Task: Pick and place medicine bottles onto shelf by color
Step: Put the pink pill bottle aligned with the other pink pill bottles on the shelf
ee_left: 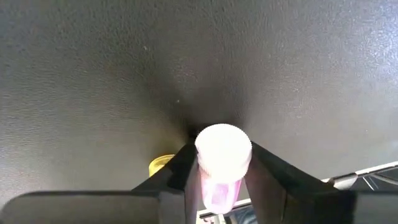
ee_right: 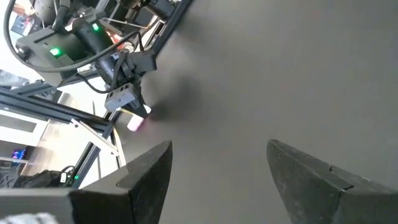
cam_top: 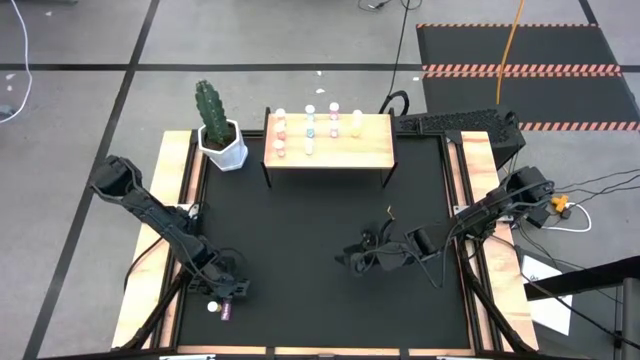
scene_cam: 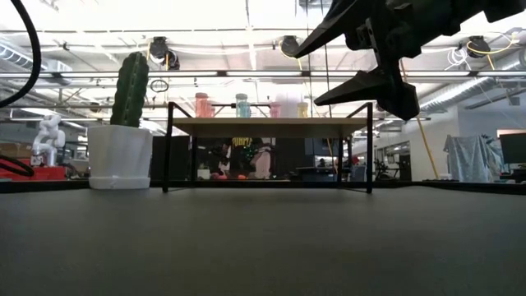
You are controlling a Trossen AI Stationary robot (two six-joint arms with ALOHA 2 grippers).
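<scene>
I've got the left hand down at the counter's front left corner, and my wrist camera shows its two fingers pinching a pink bottle between them, white cap pointing away from the hand, pink body tucked between the pads. From overhead that same bottle is pinched between the fingertips, right over the black mat near the front edge. There's a small yellow bottle peeking out beside one finger.

Moving out, the right hand hangs over the counter right of centre, well apart from the left one, fingers spread wide with nothing between them. In the low view it sits high above the surface, both fingers splayed.

Further back, along the rear edge, stands the shelf, a light wooden board on thin black legs. I count nine bottles on top: three in a pink column at the left, three bluish ones next, two paler pink, and one yellow at the right. Eleven bottles in all with the one I'm holding and the yellow one on the mat. From table height only the front row shows, four bottles in a line.

At the rear left corner, just beside the shelf, one white pot with a green cactus. No readable labels on any bottle; they're too small for me to make out writing.
</scene>
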